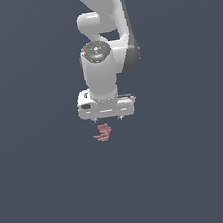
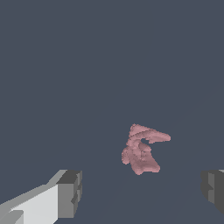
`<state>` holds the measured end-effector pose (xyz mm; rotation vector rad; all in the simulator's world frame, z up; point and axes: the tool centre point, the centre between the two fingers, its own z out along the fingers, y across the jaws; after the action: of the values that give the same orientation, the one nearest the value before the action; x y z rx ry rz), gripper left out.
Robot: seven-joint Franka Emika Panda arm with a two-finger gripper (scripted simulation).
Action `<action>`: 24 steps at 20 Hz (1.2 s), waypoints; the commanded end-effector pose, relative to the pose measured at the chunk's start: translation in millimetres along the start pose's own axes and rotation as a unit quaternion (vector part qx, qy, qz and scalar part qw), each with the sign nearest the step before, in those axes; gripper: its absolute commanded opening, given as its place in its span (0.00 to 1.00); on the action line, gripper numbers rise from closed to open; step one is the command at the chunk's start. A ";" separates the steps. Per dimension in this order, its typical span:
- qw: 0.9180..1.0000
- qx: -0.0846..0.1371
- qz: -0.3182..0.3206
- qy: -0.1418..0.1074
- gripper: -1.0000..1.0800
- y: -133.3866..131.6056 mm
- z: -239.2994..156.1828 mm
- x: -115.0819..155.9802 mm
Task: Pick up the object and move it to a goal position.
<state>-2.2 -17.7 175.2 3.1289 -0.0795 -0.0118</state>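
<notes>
Pink-red and dusty, the object [image 2: 142,149] is a small irregular lump with ridged, finger-like lobes curling off a knobbly body, its surface matte and wrinkled. It lies on a flat slate-grey ground [image 2: 87,65] that is uniform and without texture. In the wrist view it sits between my two fingertips but apart from both, nearer the far side of the gap than the line joining them, touching neither pad.

My gripper [image 2: 140,192] has its jaws spread wide: one blocky dark-grey pad [image 2: 70,192] on a smooth white finger shows at one edge of the wrist view, the other grey pad [image 2: 213,190] at the opposite edge, with bare ground between them.

In the exterior view, my white arm [image 1: 102,29] is glossy and rounded, its joints trimmed in dark grey, ending in a boxy white hand [image 1: 106,107]. The lump [image 1: 103,132] appears just below that hand, slightly toward the exterior view's left of its centre, much smaller than the hand. I cannot tell from that view how high my fingertips hang above it.
</notes>
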 end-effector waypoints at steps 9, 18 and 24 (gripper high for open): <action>0.999 0.009 0.033 -0.014 0.96 10.4 3.5 -7.8; 0.999 0.009 0.047 -0.013 0.96 13.2 12.8 -8.2; 0.996 0.009 0.084 -0.008 0.96 21.0 39.7 -10.0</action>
<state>-12.5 -36.1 143.8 3.1322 -0.3108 -0.0373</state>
